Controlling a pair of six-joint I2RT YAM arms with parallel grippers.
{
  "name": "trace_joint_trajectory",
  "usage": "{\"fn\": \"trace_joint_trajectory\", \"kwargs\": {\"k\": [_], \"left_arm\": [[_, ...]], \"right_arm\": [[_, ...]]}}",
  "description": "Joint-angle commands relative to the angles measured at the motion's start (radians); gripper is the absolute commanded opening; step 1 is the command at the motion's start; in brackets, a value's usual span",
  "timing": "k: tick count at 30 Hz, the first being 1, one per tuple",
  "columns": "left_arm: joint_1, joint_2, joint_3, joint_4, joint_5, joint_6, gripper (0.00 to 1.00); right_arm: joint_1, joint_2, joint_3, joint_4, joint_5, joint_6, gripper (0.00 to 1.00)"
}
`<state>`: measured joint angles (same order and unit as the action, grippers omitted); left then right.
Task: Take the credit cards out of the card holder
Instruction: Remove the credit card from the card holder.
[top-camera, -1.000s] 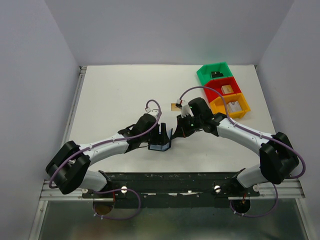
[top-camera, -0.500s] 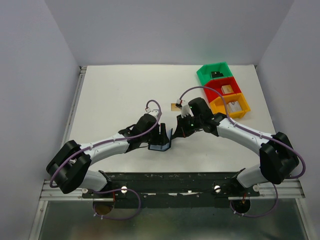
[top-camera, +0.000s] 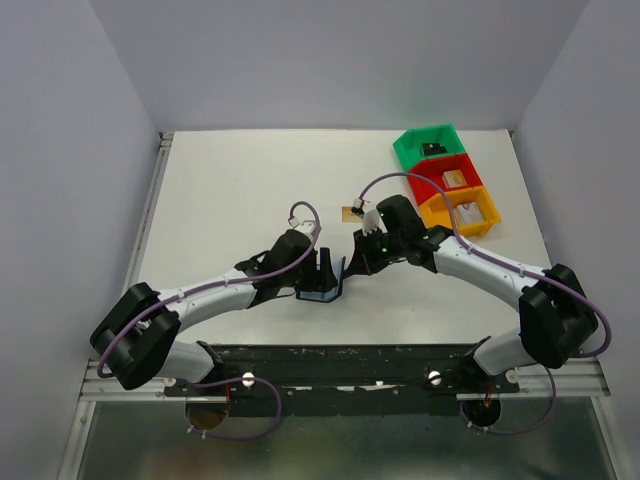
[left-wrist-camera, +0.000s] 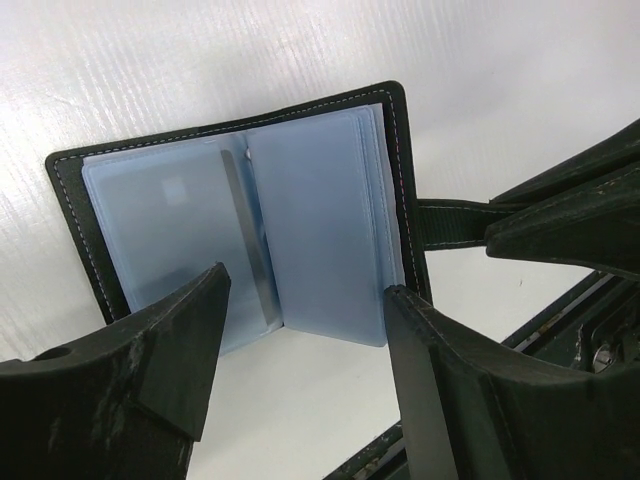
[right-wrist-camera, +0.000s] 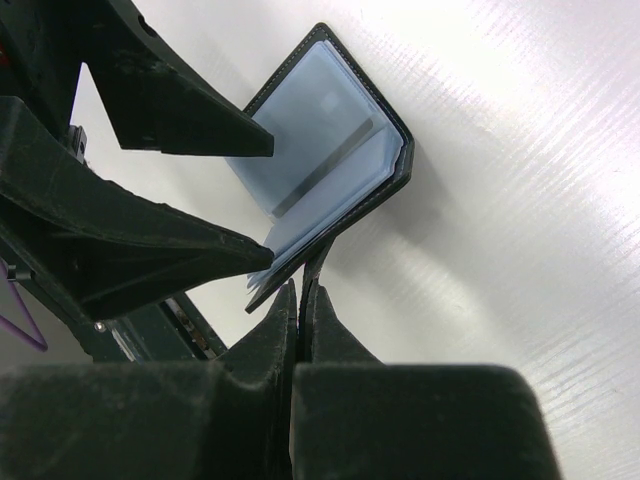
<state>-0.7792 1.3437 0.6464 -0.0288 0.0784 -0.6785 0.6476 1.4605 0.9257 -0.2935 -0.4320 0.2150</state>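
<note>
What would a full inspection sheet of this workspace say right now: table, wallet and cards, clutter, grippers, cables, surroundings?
Surface: white table, plain and matte.
Job's things: card holder open, blue-grey pockets showing; gold-orange card lies apart on the table beyond it.
Clutter: green bin, red bin, orange bin in a row at the far right, small items inside.
Grippers: left gripper open, straddling the holder; right gripper shut on its strap tab.
Cables: purple cables loop along both arms.
Surroundings: grey walls; metal rail at the near edge.
</note>
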Motion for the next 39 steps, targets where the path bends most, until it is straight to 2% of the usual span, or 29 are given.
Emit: {"fn": "trace_joint_trajectory", "kwargs": {"k": [1, 19, 39], "left_arm": [[0.003, -0.011, -0.014, 0.020, -0.020, -0.007, 0.74], [0.003, 0.041, 0.001, 0.001, -0.009, 0.000, 0.70], [0.032, -0.072, -0.016, -0.144, -0.224, -0.038, 0.68]], "right_arm": [[-0.003, 0.000, -0.007, -0.003, -0.017, -0.014, 0.00], [-0.003, 0.000, -0.005, -0.003, -0.017, -0.011, 0.00], [-0.003, -0.006, -0.005, -0.010, -0.016, -0.014, 0.00]]}}
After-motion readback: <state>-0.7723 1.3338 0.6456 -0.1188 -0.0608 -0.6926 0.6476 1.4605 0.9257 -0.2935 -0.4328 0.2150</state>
